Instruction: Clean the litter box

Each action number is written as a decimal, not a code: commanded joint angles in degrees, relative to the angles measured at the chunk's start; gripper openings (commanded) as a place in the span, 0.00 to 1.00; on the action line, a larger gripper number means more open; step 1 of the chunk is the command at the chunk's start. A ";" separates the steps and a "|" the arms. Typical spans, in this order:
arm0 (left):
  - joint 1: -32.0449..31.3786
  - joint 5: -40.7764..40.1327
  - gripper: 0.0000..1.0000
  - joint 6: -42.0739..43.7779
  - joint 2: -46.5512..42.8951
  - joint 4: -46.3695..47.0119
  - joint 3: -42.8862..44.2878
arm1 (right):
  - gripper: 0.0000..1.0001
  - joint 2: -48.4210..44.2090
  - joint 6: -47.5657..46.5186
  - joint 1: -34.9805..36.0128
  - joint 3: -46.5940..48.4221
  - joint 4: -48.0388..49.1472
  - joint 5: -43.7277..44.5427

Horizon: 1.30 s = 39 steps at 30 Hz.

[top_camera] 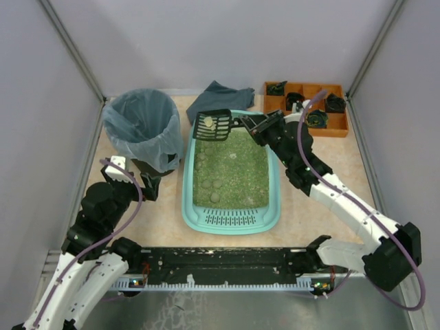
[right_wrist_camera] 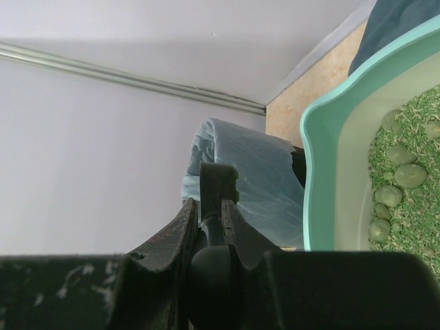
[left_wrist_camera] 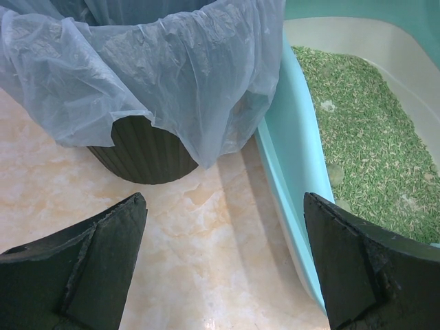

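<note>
One clump (top_camera: pixel 207 122) rides the scoop (top_camera: pixel 218 128) level, right gripper (top_camera: pixel 251 125) clamping the handle (top_camera: pixel 237 123), presumably for the far-left-corner bin (top_camera: pixel 157 148); left gripper (left_wrist_camera: pixel 225 203) gapes

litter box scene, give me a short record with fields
litter box: turquoise tray, green litter, several clumps lying in it
scoop: black, slotted, over the box's far end, one pale clump on it
right fingers: shut on the scoop handle
left fingers: open, empty, raised in front of the bin's near side
bin: bag-lined, left of the box
</note>
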 commanded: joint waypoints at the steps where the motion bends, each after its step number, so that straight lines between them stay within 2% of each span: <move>1: 0.37 -1.42 1.00 -0.45 -1.22 0.76 0.06 | 0.00 4.16 -2.09 2.28 6.59 5.52 1.78; 18: 0.35 -0.16 1.00 -0.01 -2.46 0.93 -0.25 | 0.00 19.73 -8.34 6.14 25.72 6.19 2.50; 39: 0.33 0.59 1.00 0.30 -1.67 1.19 -0.13 | 0.00 40.66 -21.37 10.78 55.61 -7.43 1.56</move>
